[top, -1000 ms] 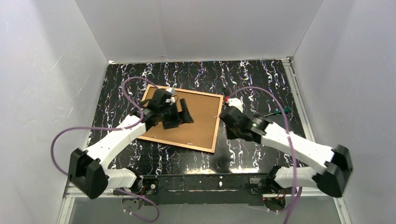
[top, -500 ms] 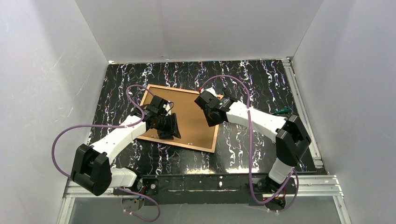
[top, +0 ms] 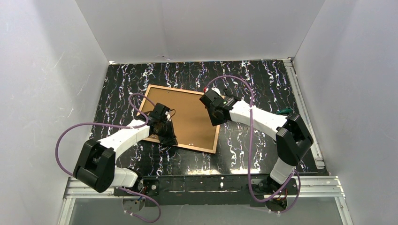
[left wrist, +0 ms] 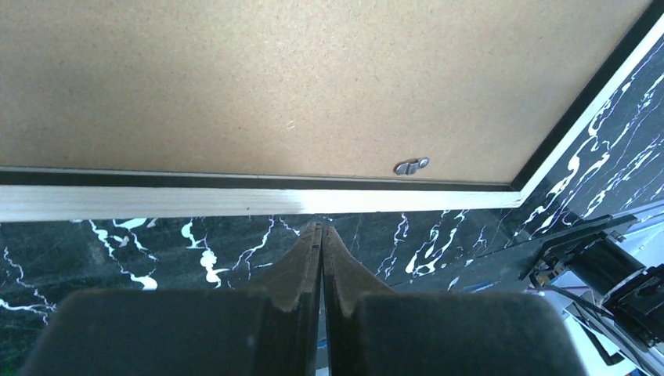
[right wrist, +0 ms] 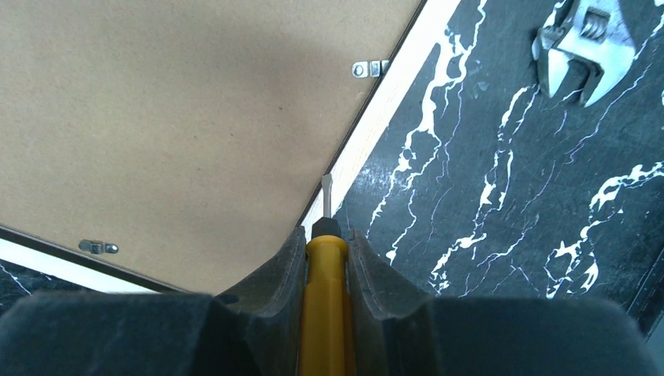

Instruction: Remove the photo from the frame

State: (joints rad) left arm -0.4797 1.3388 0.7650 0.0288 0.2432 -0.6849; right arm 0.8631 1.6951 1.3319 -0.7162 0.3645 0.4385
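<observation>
Since a second ago, the left tool (top: 169,137) has drawn back from the middle of the board to its near edge and closed, while the right tool (top: 212,111) has swung in over the right-hand edge. I see the frame (left wrist: 156,202) lying face down on the bench (top: 263,79), its long axis running left to right with the right end slightly nearer the arms. The photo (top: 187,117) sits inside it, brown fibreboard back up. The left tool's fingers are pressed together with nothing between them, pointing at the near rail, with a metal clip (left wrist: 411,165) just past it. The right tool grips a yellow-handled screwdriver (right wrist: 327,274), with the blade tip at the frame's right rail. A wrench (right wrist: 579,47) lies well off to the right.
</observation>
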